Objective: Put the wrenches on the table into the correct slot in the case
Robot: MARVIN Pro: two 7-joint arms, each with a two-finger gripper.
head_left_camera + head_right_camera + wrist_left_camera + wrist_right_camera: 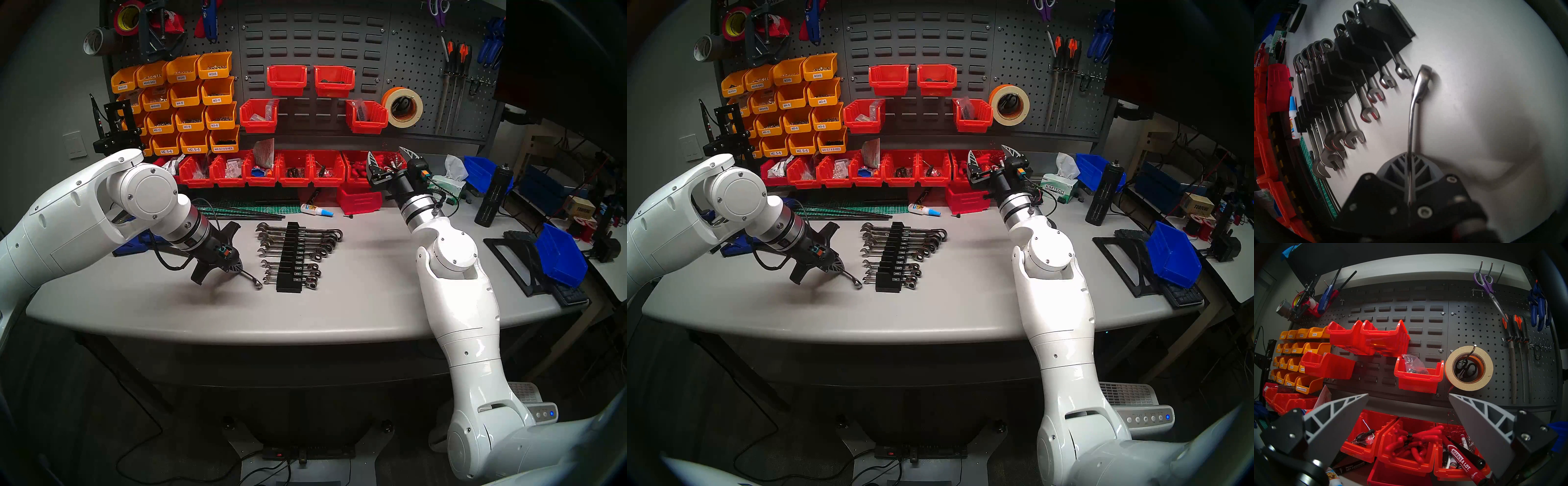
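Note:
My left gripper (pixel 238 269) (pixel 1409 157) is shut on the shaft of a slim chrome wrench (pixel 252 280) (pixel 853 278) (pixel 1414 108), whose ring end rests on or just above the grey table (pixel 356 305). It hangs just left of the black case (pixel 290 258) (pixel 891 259) (pixel 1362 57), which holds a row of several chrome wrenches with an empty slot partway along. My right gripper (pixel 390 157) (pixel 1408 395) is raised at the back right, open and holding nothing, over the red bins.
Red bins (pixel 293 168) line the back of the table under a pegboard with orange bins (pixel 190 98). A glue bottle (pixel 315 210) and a green cutting mat (pixel 251 208) lie behind the case. Blue bins (pixel 559 258) and a black stand sit at right.

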